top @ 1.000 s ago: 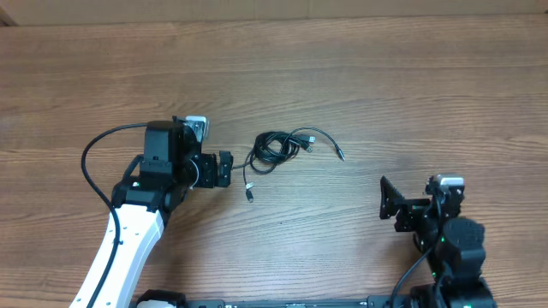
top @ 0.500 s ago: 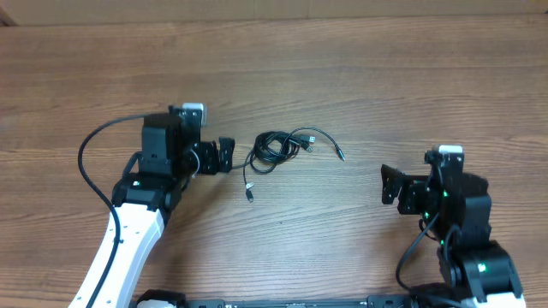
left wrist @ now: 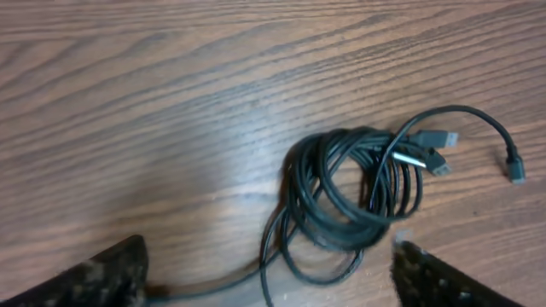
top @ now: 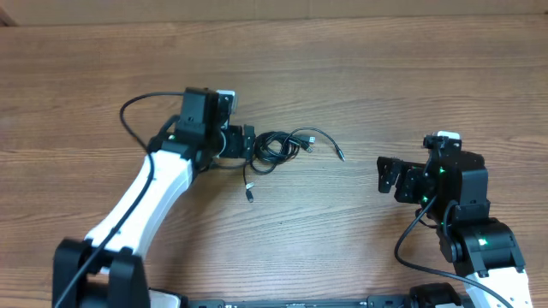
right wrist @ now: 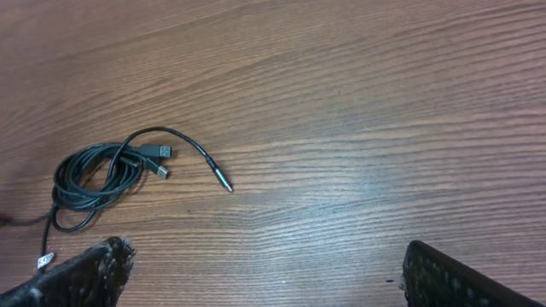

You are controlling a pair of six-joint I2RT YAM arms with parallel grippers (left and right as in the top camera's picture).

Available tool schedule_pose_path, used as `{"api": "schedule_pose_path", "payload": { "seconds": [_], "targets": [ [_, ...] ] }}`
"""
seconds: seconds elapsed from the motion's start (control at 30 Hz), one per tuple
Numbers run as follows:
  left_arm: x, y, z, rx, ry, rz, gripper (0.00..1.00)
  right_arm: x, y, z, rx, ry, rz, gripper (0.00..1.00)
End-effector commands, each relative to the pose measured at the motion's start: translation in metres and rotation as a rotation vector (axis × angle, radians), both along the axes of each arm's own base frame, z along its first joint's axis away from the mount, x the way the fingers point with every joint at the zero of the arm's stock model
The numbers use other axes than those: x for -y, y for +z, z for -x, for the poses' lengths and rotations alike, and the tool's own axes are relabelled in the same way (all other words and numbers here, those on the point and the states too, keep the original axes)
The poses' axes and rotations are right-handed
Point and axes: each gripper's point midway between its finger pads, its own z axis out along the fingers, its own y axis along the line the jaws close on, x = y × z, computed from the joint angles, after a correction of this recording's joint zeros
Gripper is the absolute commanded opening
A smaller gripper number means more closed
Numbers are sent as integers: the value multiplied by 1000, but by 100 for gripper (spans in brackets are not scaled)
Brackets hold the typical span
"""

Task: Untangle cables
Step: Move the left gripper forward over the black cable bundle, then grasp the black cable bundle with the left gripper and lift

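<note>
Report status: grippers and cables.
Left gripper open, at the cables' left edge. Right gripper open, empty, standing off. Cables one coiled tangle on table. Nothing in the way.

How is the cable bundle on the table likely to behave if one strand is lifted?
Probably floppy: the cables lie in loose, uneven loops, so a lifted strand would likely sag. Probably light, since the cords look thin. The loops overlap, so the whole coil may come up together, with the plugs dangling.
</note>
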Motion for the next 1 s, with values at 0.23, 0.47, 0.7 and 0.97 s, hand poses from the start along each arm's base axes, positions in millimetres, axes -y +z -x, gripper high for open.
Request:
{"api": "schedule_pose_path", "payload": {
  "seconds": [0.23,0.47,0.7,0.97],
  "targets": [
    [34,-51,-18,-37,-73,-25,73,-1,16,-4,37,-2,-16,100],
    [53,-82,-17,-65,-115,-35,69,-1,16,-4,37,-2,-16,100],
    [56,-83,-18,-65,-120,-35,25,-1,14,-2,26,-2,-15,100],
    [66,-50,-29,-37,-164,-14,4,-1,12,-3,22,-2,-14,100]
  ]
}}
